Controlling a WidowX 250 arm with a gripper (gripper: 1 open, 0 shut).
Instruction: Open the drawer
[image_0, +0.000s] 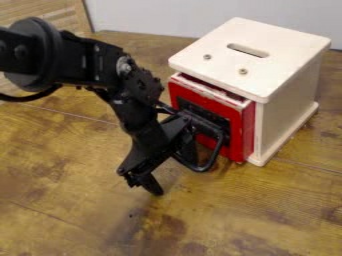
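Drawer: the red drawer (211, 112) sits right of centre in the cream cabinet (274, 75), front slightly proud of the casing.
Handle: black loop (201, 140) at frame centre.
Fingers: the gripper (144, 172) spread open, holding nothing, low at centre-left near the surface (67, 210).
Technique: probably hook the loop, then pull straight toward lower left, without lifting the cabinet.

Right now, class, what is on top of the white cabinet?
The cabinet top shows a slot and two small screws; nothing stands on it. What lies under the slot, inside, cannot be seen.
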